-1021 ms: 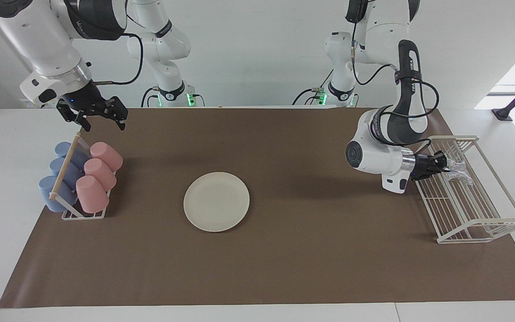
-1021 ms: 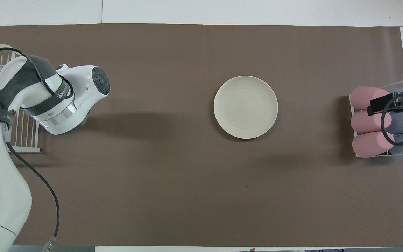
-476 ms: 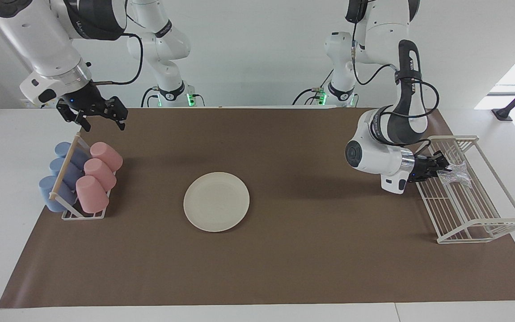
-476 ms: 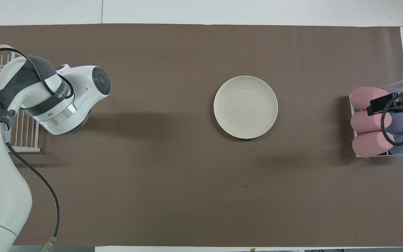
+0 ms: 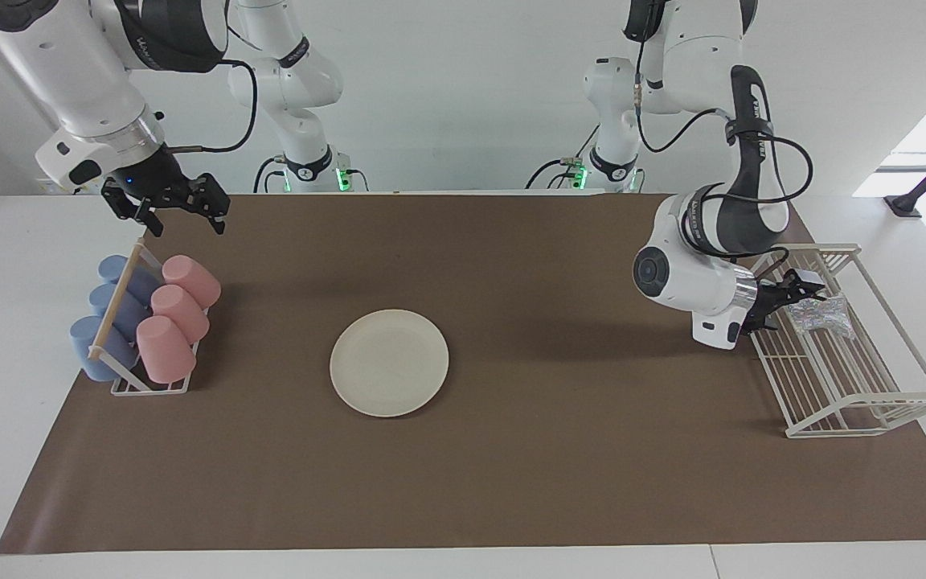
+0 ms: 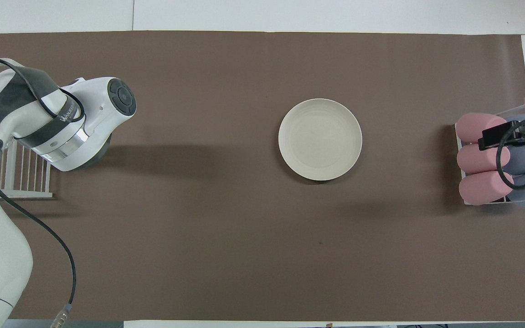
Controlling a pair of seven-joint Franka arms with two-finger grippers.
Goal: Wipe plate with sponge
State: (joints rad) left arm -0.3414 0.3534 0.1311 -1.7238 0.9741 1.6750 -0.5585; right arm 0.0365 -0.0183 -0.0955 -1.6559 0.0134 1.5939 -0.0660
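Note:
The cream-white plate (image 5: 389, 363) lies flat in the middle of the brown mat and also shows in the overhead view (image 6: 320, 139). The silvery mesh sponge (image 5: 826, 311) is in the white wire rack (image 5: 857, 378) at the left arm's end of the table. My left gripper (image 5: 796, 294) reaches into the rack and is open at the sponge's edge. In the overhead view the left arm hides both this gripper and the sponge. My right gripper (image 5: 184, 221) is open and empty, waiting in the air over the cup rack's end nearer the robots.
A cup rack (image 5: 141, 386) with pink and blue cups lying on their sides stands at the right arm's end of the table, also in the overhead view (image 6: 499, 159). The wire rack's bars (image 6: 21, 177) show beside the left arm. The brown mat (image 5: 559, 450) covers the table.
The left arm's wrist has swung a little toward the wire rack, and the sponge has shifted slightly. The right arm and the plate have not moved.

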